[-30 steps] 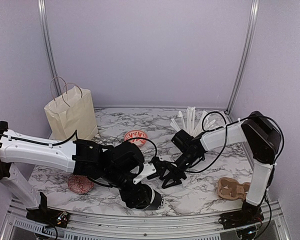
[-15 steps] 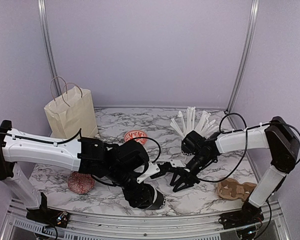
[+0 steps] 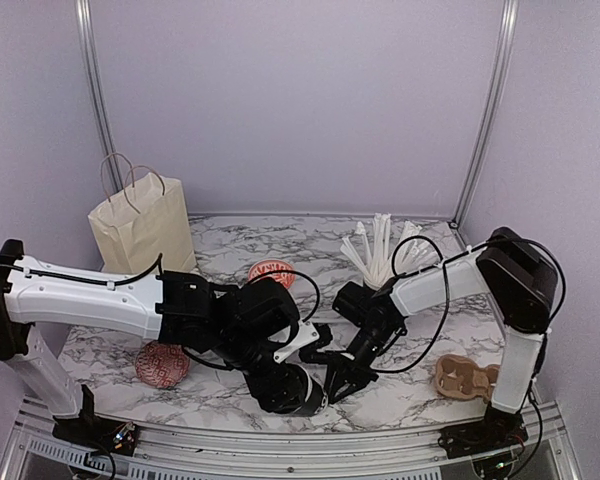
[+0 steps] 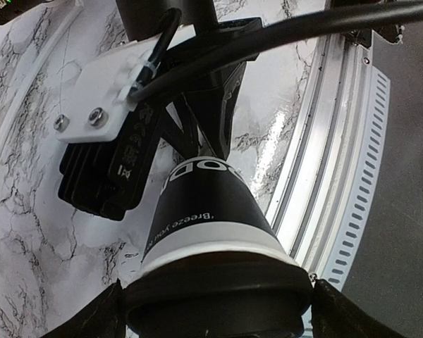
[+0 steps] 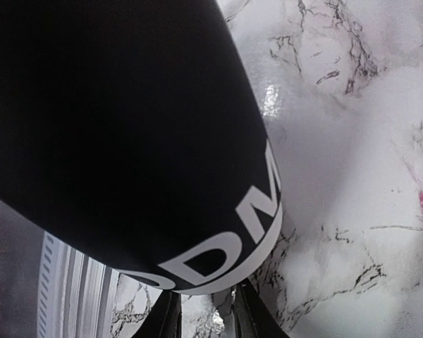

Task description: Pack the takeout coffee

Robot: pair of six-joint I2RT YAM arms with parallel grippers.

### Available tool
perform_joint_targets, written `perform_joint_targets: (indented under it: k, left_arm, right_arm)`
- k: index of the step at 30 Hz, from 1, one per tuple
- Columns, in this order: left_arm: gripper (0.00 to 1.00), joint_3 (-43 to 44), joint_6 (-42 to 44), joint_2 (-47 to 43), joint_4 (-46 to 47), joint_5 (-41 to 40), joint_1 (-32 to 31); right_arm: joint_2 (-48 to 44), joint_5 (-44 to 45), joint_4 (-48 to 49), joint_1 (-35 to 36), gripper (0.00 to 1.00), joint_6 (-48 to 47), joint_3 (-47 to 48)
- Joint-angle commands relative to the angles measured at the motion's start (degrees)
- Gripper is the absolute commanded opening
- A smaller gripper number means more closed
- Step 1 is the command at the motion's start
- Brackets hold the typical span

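- Near the front edge of the bench, the cup is tilted well over on its side.
- Lid sits on the cup, so capping looks done.
- Left pincer is spread wide and clamps the cup at the lid end, one finger on each side.
- Right pincer is at the cup's base with its jaws fairly narrow; whether it grips the cup I cannot tell.
- Carrier lies well apart at the right, and the bag stands at the far left; the cup is in neither.
- Left to do, I judge: move the cup into the carrier or bag, so the packing proper is not yet done.
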Motion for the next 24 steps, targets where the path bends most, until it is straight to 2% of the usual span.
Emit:
perform_joint_targets:
  k: [1,4,6,16,19,21,24]
  left_arm:
    - [0.90,1.1,0.0,0.1,-1.3,-1.6,-0.3]
    - [0.92,1.2,0.4,0.2,-1.3,-3.0,-0.3]
    - [0.98,1.2,0.8,0.2,-1.3,-3.9,-0.3]
    - [0.99,2.5,2.6,0.8,-0.6,-8.7,-0.3]
    - [0.99,2.9,2.3,-0.6,0.5,-12.6,-0.3]
    - [0.99,2.5,2.1,-2.9,0.8,-16.2,-0.5]
    - [0.99,0.2,0.7,-8.7,0.8,-26.4,-0.6]
  right_arm:
    - [3.5,-3.4,2.9,0.2,0.25,5.5,5.0]
    - [5.5,-3.3,3.8,0.2,0.24,7.3,5.8]
    - [6.4,-2.8,4.2,0.2,0.24,8.3,6.0]
    - [8.1,-0.6,5.2,-1.1,0.25,10.8,5.7]
    - [7.4,-0.7,4.3,-2.3,0.26,10.3,5.8]
    - [5.8,-1.1,2.8,-3.5,0.32,8.9,5.8]
    - [0.4,-0.2,1.9,-4.6,0.51,4.6,5.0]
